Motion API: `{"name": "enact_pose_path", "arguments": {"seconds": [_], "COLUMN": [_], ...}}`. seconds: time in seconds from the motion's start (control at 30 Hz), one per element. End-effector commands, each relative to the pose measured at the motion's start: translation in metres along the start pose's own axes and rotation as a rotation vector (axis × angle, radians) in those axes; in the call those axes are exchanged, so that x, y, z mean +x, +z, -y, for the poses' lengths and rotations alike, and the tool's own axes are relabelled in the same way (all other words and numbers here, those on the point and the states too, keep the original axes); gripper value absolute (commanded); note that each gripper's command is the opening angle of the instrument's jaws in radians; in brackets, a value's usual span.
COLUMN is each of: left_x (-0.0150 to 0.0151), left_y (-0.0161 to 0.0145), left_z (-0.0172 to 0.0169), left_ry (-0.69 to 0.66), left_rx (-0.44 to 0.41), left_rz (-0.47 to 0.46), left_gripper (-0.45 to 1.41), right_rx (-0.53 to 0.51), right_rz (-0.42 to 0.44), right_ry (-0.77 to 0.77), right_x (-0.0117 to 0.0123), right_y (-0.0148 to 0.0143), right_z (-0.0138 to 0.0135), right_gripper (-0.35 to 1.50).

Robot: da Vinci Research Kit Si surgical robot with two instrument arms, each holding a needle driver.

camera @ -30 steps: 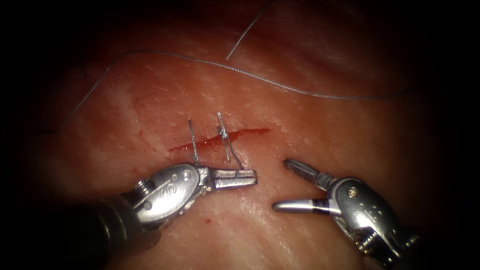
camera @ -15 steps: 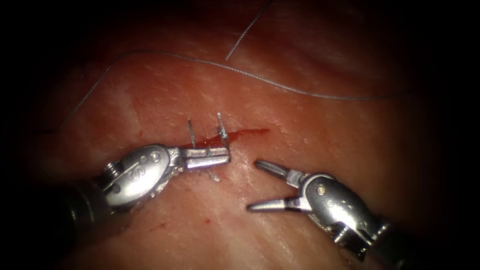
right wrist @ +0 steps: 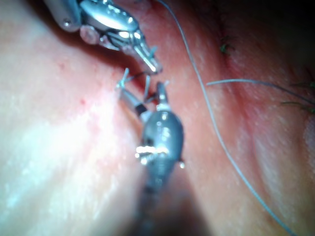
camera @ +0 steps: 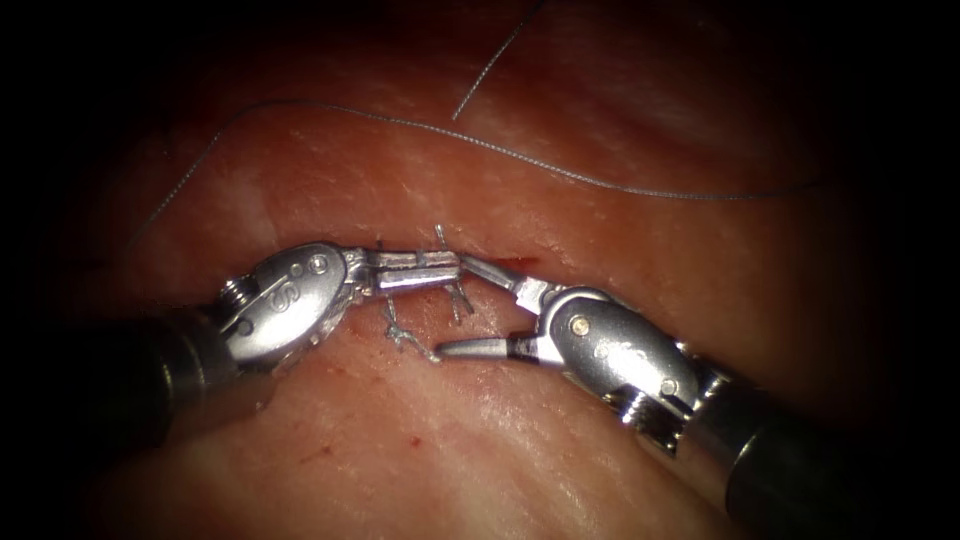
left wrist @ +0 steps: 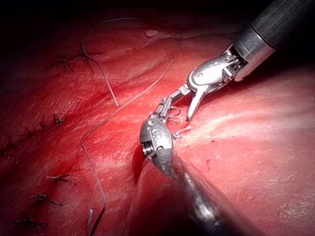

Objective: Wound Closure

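On the tissue [camera: 480, 440] the cut [camera: 512, 263] carries two stitches whose short thread ends [camera: 440, 236] stand up, with more ends [camera: 402, 336] below. My left tool [camera: 453, 268] lies across the cut over these stitches, jaws shut, with a thread end held between them. My right tool [camera: 453, 307] has come in from the right with its jaws open wide, one jaw along the cut beside the left tips and the other below, straddling the lower thread ends. The two tools meet tip to tip: left tool [left wrist: 162, 106], right tool [left wrist: 178, 109]; likewise left tool [right wrist: 154, 66] and right tool [right wrist: 141, 92].
A long loose thread [camera: 520, 157] curves across the tissue above the cut, with a second strand [camera: 495, 65] rising from it. Several older knotted stitches [left wrist: 55, 119] line the tissue away from the tools. A small red fluid spot [camera: 412, 439] lies below the cut.
The left tool, jaws shut, has risen from below the cut onto the stitches. The right tool has moved up and left, jaws still open, until it reaches the left tips.
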Motion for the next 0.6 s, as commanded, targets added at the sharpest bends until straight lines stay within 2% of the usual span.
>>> {"name": "enact_pose_path", "arguments": {"seconds": [0.03,0.6], "left_x": [-0.0005,0.0010], "left_y": [0.0006,0.0010], "left_z": [0.0003,-0.0007], "left_ry": [0.000,-0.008], "left_rx": [0.002,-0.013], "left_rz": [-0.004,-0.013], "left_gripper": [-0.45,-0.45], "right_rx": [-0.001,0.003], "right_rz": [-0.002,0.038], "right_ry": [-0.004,-0.011], "right_x": [0.0000,-0.0014], "right_y": [0.0011,0.0058], "right_z": [-0.0005,-0.0005], "right_gripper": [1.31,1.33]}}
